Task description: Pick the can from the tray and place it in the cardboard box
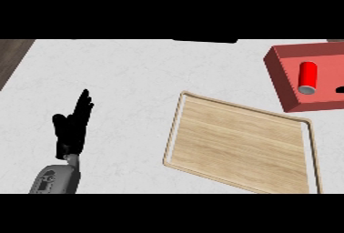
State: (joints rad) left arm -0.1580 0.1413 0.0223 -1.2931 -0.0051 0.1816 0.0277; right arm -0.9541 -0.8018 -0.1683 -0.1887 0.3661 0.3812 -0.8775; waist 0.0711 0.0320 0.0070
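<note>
Can [308,77] lay in red box [295,98], wooden tray [201,118] bare; left hand [73,125] rested released, fingers straight; right hand barely seen, so just withdraw it clear without nudging box

a kitchen, by its white marble-look counter top [134,82] with a dark wood strip [12,57] at far left, and a pale rimmed wooden tray [242,143] at near right.

White marbled counter [134,77]. Wooden tray [242,141] lies right of centre, near side, skewed. Red box [292,98] sits at far right, just beyond the tray's far corner.
</note>
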